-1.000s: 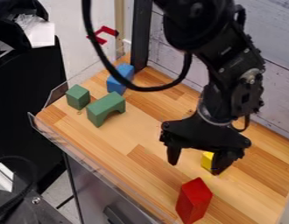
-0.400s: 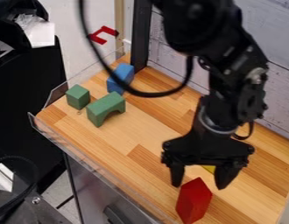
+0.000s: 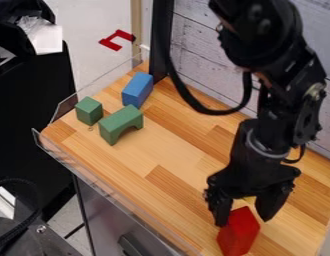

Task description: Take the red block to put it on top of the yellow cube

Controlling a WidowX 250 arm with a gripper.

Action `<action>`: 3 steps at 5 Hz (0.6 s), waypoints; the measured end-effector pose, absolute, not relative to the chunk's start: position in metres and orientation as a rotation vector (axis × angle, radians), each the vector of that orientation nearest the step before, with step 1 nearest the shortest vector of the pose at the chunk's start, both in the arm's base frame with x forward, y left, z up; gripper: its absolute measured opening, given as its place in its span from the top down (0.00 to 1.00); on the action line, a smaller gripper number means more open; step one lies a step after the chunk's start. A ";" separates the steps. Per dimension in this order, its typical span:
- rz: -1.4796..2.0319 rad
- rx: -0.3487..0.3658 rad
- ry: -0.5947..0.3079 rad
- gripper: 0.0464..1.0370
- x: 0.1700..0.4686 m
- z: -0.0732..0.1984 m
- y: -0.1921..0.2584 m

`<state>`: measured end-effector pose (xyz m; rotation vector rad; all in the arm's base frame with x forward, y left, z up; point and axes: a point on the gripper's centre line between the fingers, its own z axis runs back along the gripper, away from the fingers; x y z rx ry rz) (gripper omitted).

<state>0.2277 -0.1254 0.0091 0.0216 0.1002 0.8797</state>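
Note:
The black gripper [image 3: 244, 220] is low at the right front of the wooden surface, open. Its left finger is against or very near the left side of the red block [image 3: 238, 235], and its right finger stands a little off to the block's right, so the block's upper end lies between them. A small patch of the yellow cube [image 3: 249, 200] shows behind the red block, between the gripper's fingers; the rest of the cube is hidden by the gripper.
A green cube [image 3: 89, 111], a green arch block [image 3: 121, 124] and a blue block [image 3: 137, 90] are grouped at the back left. A low clear barrier [image 3: 107, 187] runs along the front-left edge. The grey plank wall [image 3: 211, 55] stands behind.
The gripper has come down and shifted right and toward the front, to the red block. The red block has slid slightly to the right. The yellow cube is more hidden than a second ago.

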 end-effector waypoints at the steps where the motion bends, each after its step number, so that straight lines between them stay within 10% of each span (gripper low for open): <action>1: 0.918 -0.005 0.128 0.04 0.226 0.007 -0.127; 3: 0.948 -0.061 0.175 0.09 0.220 -0.001 -0.121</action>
